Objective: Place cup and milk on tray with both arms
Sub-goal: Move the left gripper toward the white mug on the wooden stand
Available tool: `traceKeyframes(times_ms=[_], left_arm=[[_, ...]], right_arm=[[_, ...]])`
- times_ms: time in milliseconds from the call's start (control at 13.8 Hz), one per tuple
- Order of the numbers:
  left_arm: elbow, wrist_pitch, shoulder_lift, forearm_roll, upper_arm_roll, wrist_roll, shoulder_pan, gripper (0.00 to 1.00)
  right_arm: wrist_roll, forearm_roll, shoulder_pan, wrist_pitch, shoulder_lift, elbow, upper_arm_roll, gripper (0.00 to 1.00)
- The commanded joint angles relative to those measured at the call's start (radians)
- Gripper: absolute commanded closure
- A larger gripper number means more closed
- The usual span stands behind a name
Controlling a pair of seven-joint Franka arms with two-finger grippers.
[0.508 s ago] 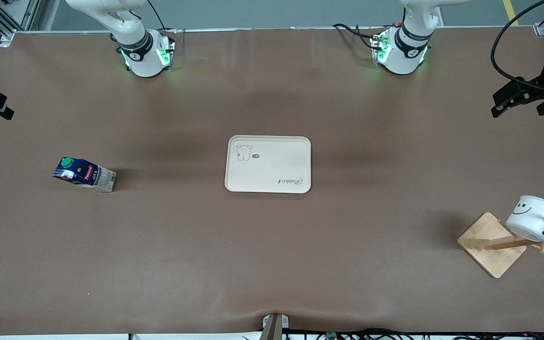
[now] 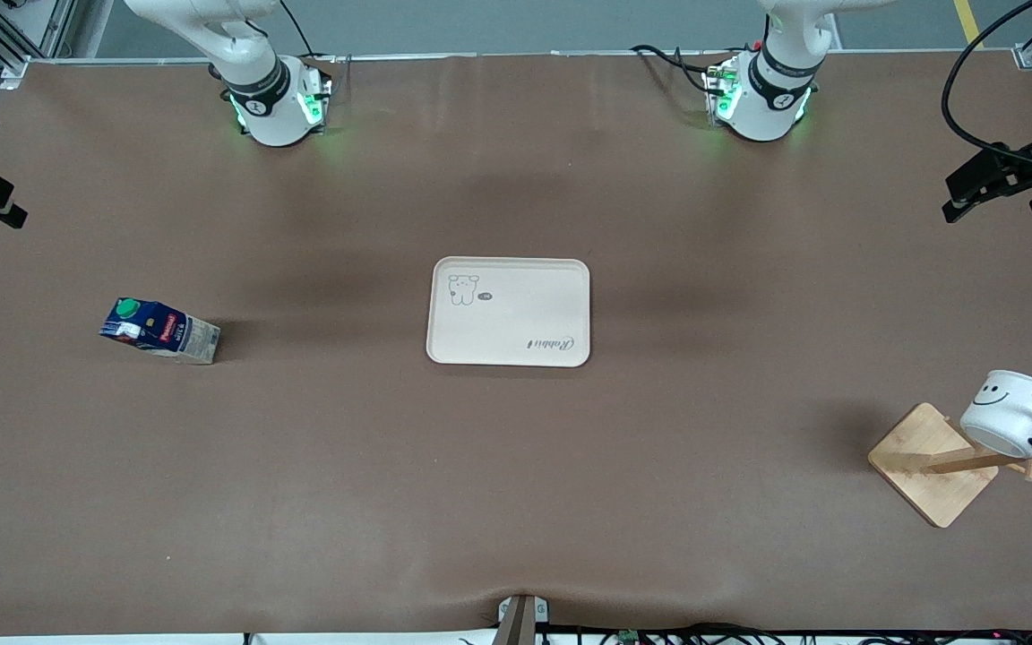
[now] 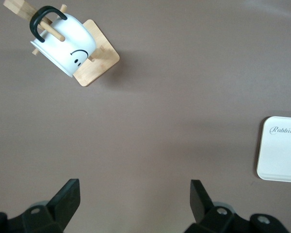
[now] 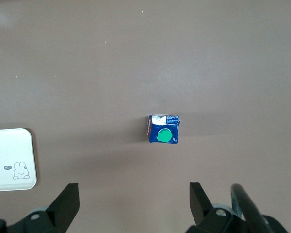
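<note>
The cream tray (image 2: 508, 312) lies flat mid-table; one end of it shows in each wrist view, tray (image 3: 281, 155), tray (image 4: 12, 160). The milk (image 2: 160, 331) stands upright toward the right arm's end, its green cap up, milk (image 4: 163, 129). The cup (image 2: 1013, 414) hangs tilted on a peg of a wooden rack toward the left arm's end, cup (image 3: 68, 48). My left gripper (image 2: 950, 199) hovers open over that end of the table, well apart from the cup, left gripper (image 3: 134, 194). My right gripper (image 2: 14, 204) is open over the other end, high above the table beside the milk, right gripper (image 4: 133, 196).
The rack's square wooden base (image 2: 933, 464) rests on the brown table, nearer to the front camera than the tray. Both arm bases (image 2: 279, 103) (image 2: 760, 98) stand along the table edge farthest from the camera. A black cable (image 2: 959, 98) loops near the left gripper.
My left gripper has shifted slightly toward its end of the table. The right gripper, milk, cup and tray have not moved.
</note>
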Motion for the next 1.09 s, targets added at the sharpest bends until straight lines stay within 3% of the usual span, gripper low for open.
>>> traceKeyframes(times_ms=[0, 363, 653, 1016], left_arm=[[0.030, -0.002, 0.025, 0.013, 0.005, 0.007, 0.030, 0.00], [-0.102, 0.170, -0.016, 0.016, 0.002, 0.014, 0.089, 0.00], [-0.326, 0.487, -0.069, 0.010, 0.000, 0.013, 0.145, 0.00], [-0.455, 0.759, -0.017, -0.038, 0.000, 0.003, 0.201, 0.00]], right_arm=[[-0.003, -0.007, -0.008, -0.002, 0.005, 0.015, 0.004, 0.00], [-0.003, -0.007, -0.009, -0.002, 0.007, 0.015, 0.004, 0.00], [-0.003, -0.009, -0.009, -0.002, 0.016, 0.015, 0.004, 0.00], [-0.003, -0.009, -0.009, -0.002, 0.025, 0.015, 0.004, 0.00]])
